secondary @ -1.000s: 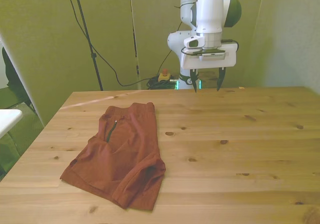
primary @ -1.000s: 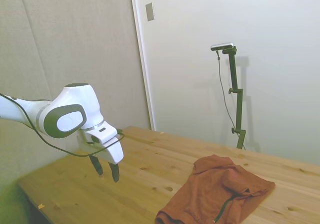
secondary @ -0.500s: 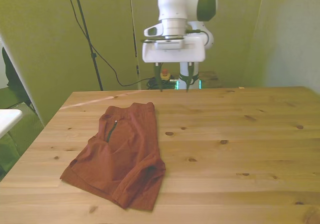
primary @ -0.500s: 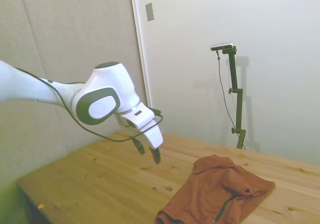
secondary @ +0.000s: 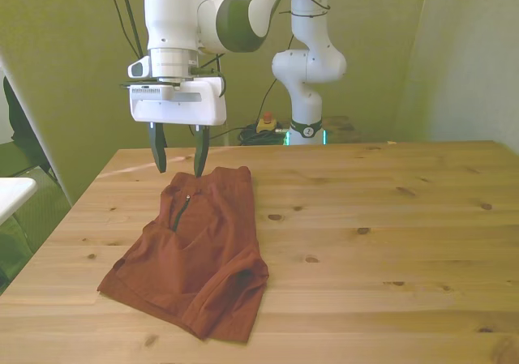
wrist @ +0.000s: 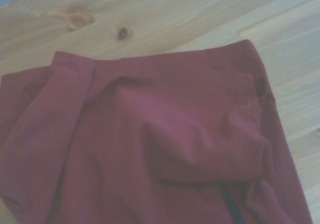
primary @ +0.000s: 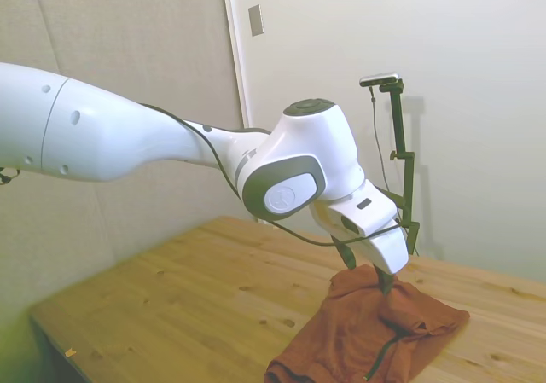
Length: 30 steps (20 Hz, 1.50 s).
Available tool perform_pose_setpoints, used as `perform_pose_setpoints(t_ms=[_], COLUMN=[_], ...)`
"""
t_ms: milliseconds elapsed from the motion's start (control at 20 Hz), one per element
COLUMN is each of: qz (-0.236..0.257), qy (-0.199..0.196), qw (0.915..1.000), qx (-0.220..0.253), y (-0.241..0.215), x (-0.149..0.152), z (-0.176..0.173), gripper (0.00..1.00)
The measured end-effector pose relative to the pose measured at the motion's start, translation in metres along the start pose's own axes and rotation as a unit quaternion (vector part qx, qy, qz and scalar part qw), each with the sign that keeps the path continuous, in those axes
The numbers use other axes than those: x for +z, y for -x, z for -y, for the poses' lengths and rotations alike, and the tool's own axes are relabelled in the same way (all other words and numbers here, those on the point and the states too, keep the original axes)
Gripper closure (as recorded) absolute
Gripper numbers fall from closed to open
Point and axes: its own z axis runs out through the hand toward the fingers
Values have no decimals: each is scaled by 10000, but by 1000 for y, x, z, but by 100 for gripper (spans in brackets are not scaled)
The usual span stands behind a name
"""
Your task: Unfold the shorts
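Rust-orange shorts [secondary: 195,250] lie folded and rumpled, dark zipper [secondary: 180,213] showing, on the wooden counter [secondary: 381,242] toward the front view's left, the tool [secondary: 178,163] poised above their far edge, fingers spread.

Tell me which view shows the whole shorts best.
The front view: the shorts lie fully visible, folded on the table, below the open gripper. The side view crops their near edge and the gripper overlaps them. The wrist view shows only a close patch.
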Motion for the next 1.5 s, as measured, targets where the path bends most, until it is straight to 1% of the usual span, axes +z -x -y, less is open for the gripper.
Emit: perform_pose_setpoints(t_ms=[100, 300, 450, 650, 900, 1350, 1400, 1500], qz=[-25, -190, -263, -294, -176, -25, -10, 18], qy=[-94, -295, -365, -379, -351, -386, -385, -387], qw=[9999, 9972, 9940, 9910, 9896, 9891, 9892, 9894], qx=[116, 661, 998, 1250, 1382, 1420, 1415, 1403], y=[-4, -36, -64, -89, -96, -77, -76, -72], x=[2, 18, 30, 56, 98, 127, 129, 132], z=[-2, -20, -30, -31, -25, -10, -8, -5], gripper=[0, 0, 0, 0, 0, 0, 100, 100])
